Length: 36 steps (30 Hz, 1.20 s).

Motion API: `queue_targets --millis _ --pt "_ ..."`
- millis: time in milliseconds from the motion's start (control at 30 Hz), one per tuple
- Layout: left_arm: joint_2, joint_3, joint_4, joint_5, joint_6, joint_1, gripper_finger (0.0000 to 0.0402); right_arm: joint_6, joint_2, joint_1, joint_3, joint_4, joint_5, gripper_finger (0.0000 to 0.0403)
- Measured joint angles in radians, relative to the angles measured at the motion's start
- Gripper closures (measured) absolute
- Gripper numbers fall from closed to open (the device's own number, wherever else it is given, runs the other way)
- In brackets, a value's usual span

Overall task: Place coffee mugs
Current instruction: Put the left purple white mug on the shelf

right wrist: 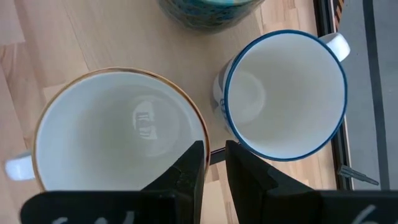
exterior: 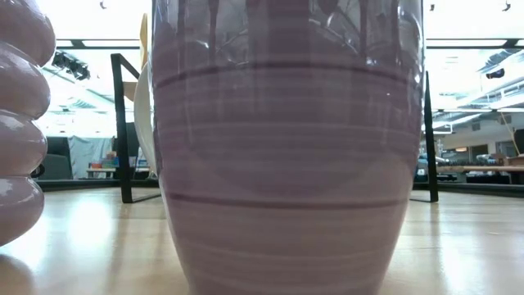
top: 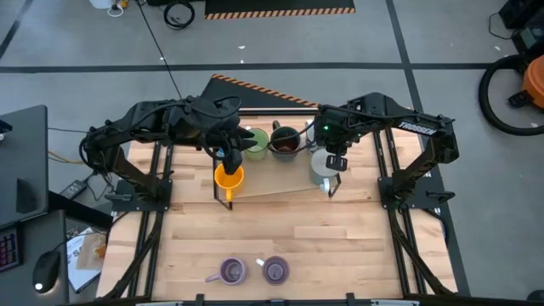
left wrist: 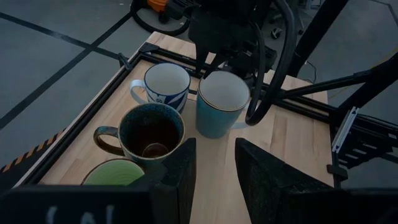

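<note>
High view has my right fingers (right wrist: 186,174) narrowly open, empty, above the mugs at the bench (top: 297,238) back, while the left fingers (left wrist: 180,174) wait part-open, empty, above the orange mug (top: 228,178).

- A light wooden table (top: 340,246) (top: 331,189) lies under the left gripper (top: 228,197) and the right gripper.
- Black frame rails (top: 387,170) run along the table just outside each gripper.
- A strip of orange-and-black hazard tape (top: 255,89) sits on the grey floor (top: 85,51) beyond both grippers.
- A dark desk (top: 21,161) stands well out to the left gripper's side, with a computer mouse (top: 47,272) nearby.
- A round black-and-orange object (top: 514,85) stands far off on the right gripper's side.
- A coiled black cable (top: 178,14) lies on the floor, well beyond the left gripper.
</note>
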Motion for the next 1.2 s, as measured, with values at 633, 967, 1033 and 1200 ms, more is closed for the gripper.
queue_targets --millis 633,967,1033,1200 --pt "0.000 0.000 0.000 0.000 0.000 0.000 0.0285 -0.001 0.000 0.000 0.000 0.000 0.001 0.0330" --pt "0.000 0.000 0.000 0.000 0.000 0.000 0.0285 -0.001 0.000 0.003 0.038 0.000 -0.007 0.0330" --pt "0.000 0.000 0.000 0.000 0.000 0.000 0.0285 -0.001 0.000 0.002 0.062 0.000 -0.001 0.0330" --pt "0.000 0.000 0.000 0.000 0.000 0.000 0.0285 -0.001 0.000 0.003 0.133 0.000 -0.001 0.0330"
